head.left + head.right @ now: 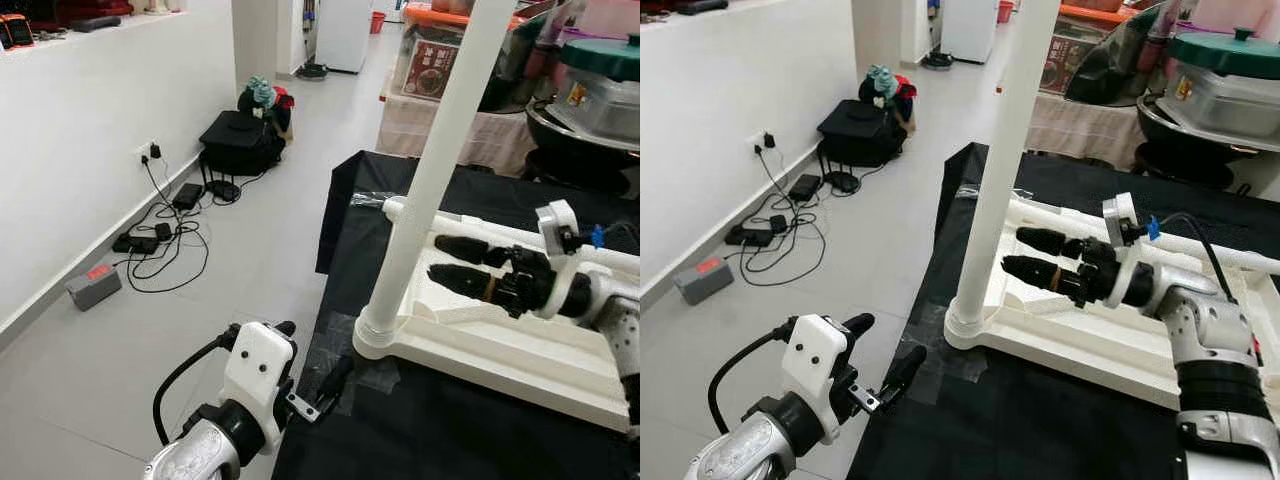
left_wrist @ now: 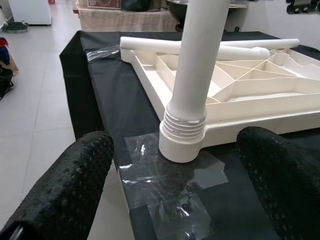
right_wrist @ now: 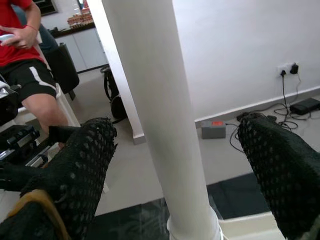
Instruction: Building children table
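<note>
A white children's tabletop [image 1: 500, 350] lies upside down on a black-covered table [image 1: 450, 430]. One white leg [image 1: 430, 190] stands upright in the corner socket [image 2: 182, 137] nearest me. A second leg [image 2: 200, 47] lies along the tabletop's far edge. My right gripper [image 1: 434, 258] hovers over the ribbed underside, open, with its fingers pointing at the upright leg from just to its right; the leg stands between the fingers in the right wrist view. My left gripper [image 1: 315, 347] is low at the table's front-left corner, open, facing the leg's base and apart from it.
Clear tape [image 2: 165, 175] sticks to the black cloth by the socket. The table's left edge drops to a tiled floor with cables [image 1: 160, 240], a grey box [image 1: 93, 286] and a black bag [image 1: 240, 140]. Pots [image 1: 600, 90] stand behind. A seated person [image 3: 25, 50] is nearby.
</note>
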Available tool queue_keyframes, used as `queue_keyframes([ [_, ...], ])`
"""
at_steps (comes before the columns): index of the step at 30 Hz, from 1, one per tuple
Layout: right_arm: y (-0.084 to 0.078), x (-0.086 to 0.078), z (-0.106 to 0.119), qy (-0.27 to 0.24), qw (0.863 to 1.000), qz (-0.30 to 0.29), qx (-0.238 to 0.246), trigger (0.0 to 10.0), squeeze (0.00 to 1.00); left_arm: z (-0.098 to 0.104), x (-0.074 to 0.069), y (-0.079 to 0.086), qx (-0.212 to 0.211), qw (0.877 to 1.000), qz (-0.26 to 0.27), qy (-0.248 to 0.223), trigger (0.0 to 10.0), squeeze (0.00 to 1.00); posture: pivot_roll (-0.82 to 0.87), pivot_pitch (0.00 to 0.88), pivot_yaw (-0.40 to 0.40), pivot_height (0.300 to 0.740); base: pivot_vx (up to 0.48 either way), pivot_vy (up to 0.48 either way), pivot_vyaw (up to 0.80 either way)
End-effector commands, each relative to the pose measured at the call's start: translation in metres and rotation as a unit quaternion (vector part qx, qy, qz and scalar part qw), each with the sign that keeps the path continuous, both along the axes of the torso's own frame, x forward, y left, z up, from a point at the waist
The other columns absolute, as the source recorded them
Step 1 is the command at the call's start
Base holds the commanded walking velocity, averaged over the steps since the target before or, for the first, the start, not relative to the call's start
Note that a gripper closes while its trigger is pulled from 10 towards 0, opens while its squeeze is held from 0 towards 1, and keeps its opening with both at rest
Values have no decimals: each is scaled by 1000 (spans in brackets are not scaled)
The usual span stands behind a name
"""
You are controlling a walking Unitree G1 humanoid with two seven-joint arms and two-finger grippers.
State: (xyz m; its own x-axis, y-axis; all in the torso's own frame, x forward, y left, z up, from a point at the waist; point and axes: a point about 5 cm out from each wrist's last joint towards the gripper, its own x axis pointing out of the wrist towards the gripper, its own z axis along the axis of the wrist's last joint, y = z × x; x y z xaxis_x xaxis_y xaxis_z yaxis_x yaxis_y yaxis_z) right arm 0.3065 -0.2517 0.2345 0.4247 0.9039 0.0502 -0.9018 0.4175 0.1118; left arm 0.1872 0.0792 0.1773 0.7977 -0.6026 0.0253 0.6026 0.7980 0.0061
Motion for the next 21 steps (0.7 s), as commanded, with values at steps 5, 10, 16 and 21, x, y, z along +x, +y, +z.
queue_keyframes([
  [5, 15, 0, -3, 7, 1000, 22, -6, 10000, 0, 3, -2, -2, 7, 1000, -8, -13, 10000, 0, 73, 103, -97, 740, 0, 0, 0],
  [10, 22, 1, -3, 5, 1000, 24, -11, 10000, 0, 3, -2, -3, 7, 1000, -9, -12, 10000, 0, 70, 102, -94, 740, 0, 0, 0],
  [16, 28, 5, -4, 0, 1000, 16, -10, 10000, 0, 3, -3, -5, 8, 1000, -11, -13, 10000, 0, 72, 94, -95, 740, 0, 0, 0],
  [21, 34, 11, -2, -13, 1000, -3, -10, 10000, 0, 2, -3, -6, 9, 1000, -12, -14, 10000, 0, 74, 89, -95, 740, 0, 0, 0],
])
